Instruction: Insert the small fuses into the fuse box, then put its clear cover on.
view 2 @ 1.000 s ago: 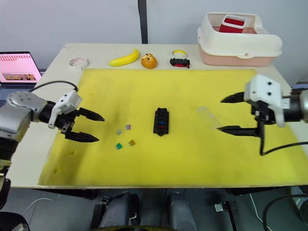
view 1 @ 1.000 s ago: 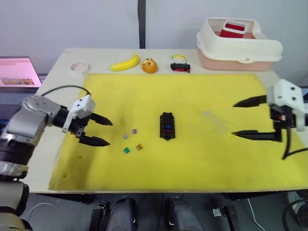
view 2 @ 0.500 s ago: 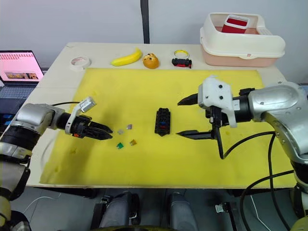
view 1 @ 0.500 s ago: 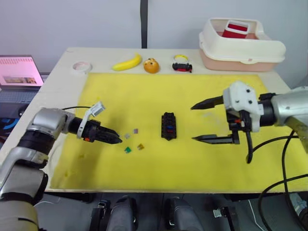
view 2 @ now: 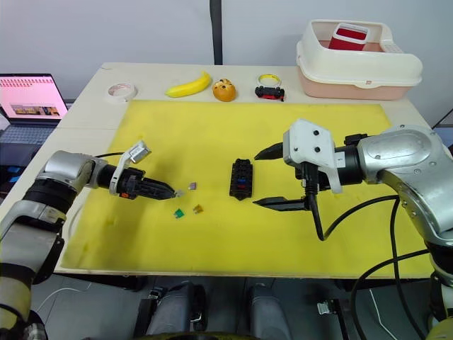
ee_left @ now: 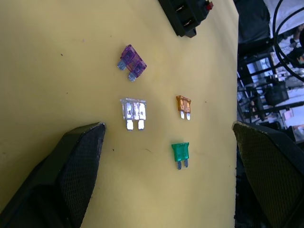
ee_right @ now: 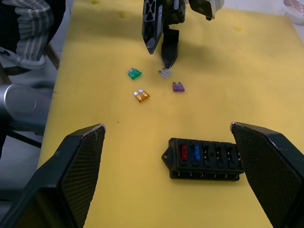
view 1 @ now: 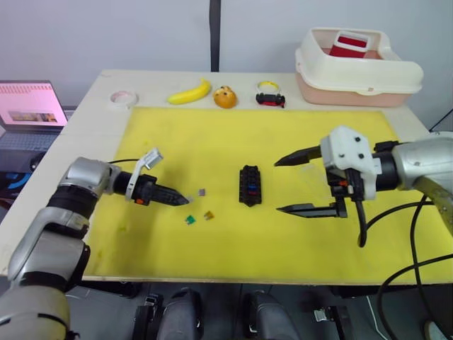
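left gripper [ee_left: 166, 137] low over the yellow mat [view 1: 297, 134], fingers spread wide around the loose fuses: clear fuse [ee_left: 134, 111], purple fuse [ee_left: 132, 62], amber fuse [ee_left: 184, 105], green fuse [ee_left: 180, 153]. right gripper [view 1: 291, 183] open too, hovering just right of the fuse box [view 1: 249, 185]. red and blue fuses [ee_right: 189, 152] already seated in its slots. clear cover not made out.
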Available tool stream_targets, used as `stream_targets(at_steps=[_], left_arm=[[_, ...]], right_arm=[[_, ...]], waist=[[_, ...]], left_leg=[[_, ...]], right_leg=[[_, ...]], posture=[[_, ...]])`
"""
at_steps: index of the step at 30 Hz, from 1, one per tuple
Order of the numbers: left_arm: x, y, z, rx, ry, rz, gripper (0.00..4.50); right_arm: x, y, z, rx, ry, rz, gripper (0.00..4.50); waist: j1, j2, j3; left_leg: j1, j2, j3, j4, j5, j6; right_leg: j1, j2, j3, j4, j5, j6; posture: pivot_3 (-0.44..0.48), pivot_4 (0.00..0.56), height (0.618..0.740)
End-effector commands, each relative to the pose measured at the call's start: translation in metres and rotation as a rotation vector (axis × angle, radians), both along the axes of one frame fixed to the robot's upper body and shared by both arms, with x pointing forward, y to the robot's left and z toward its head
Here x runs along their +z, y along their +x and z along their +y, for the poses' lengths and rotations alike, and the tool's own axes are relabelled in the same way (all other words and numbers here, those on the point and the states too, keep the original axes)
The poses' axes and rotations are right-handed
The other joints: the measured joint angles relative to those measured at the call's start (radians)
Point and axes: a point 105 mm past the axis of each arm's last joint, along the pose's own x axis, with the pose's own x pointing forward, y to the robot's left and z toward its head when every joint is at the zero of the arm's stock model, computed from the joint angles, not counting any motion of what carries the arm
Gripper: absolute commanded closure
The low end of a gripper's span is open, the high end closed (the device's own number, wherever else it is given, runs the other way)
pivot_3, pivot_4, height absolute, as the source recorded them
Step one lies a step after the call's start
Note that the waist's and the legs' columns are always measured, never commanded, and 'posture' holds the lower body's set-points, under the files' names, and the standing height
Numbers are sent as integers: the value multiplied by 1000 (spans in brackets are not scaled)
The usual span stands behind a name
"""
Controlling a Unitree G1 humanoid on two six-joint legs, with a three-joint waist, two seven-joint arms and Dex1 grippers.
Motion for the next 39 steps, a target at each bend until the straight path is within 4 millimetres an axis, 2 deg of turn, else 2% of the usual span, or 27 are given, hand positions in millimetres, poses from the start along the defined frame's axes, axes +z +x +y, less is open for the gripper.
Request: stream_targets(at_steps=[1, 14, 17, 19, 34, 35, 36, 39], left_arm=[[3, 1, -16, -60, -19, -30, 0], [-9, 1, -19, -81, 4, -38, 0], [-13, 2, -16, -73, 16, -43, 852], [-14, 2, -14, -74, 32, -51, 1801], [-17, 6, 2, -24, 58, -66, 1801], [-17, 6, 2, -23, 58, -67, 2381], [-17, 6, 2, -22, 59, -67, 2714], [-17, 6, 3, -20, 60, -68, 4200]], right_arm=[[8, -3, 2, 16, -3, -45, 21], [5, -4, 4, 17, -10, -44, 21], [5, -4, 5, 18, -11, -45, 0], [6, -4, 5, 19, -11, -46, 0], [6, -5, 5, 24, -15, -49, 0], [6, -4, 6, 25, -15, -49, 0], [5, -4, 6, 25, -15, -49, 0], [5, -4, 6, 27, -16, -48, 0]], waist=[[1, 0, 0], [1, 0, 0], [1, 0, 0], [-3, 0, 0], [-6, 0, 0], [-6, 0, 0], [-7, 0, 0], [-8, 0, 0]], left_leg=[[0, 0, 0, 0, 0, 0], [0, -1, 0, 0, 0, 0], [0, -1, 0, 0, 0, 0], [0, -1, 0, 0, 0, 0], [0, 0, 0, 0, -1, 1], [0, 0, 0, 0, -1, 1], [0, 0, 0, 0, -1, 1], [0, 0, 0, 0, -1, 1]], right_leg=[[0, 0, 0, 0, 0, 0], [1, -1, 0, 0, 0, 0], [1, -1, 0, 0, 0, 0], [1, -1, 0, -1, 0, 0], [0, 0, 0, -1, 0, 0], [0, 0, 0, 0, 0, 0], [0, 0, 0, 0, 0, 0], [0, 0, 0, 0, 0, 1]], posture=[[0, 150, 739], [0, 150, 739], [0, 150, 739], [0, 150, 739], [0, 150, 739], [0, 150, 739], [0, 150, 739], [0, 150, 739]])
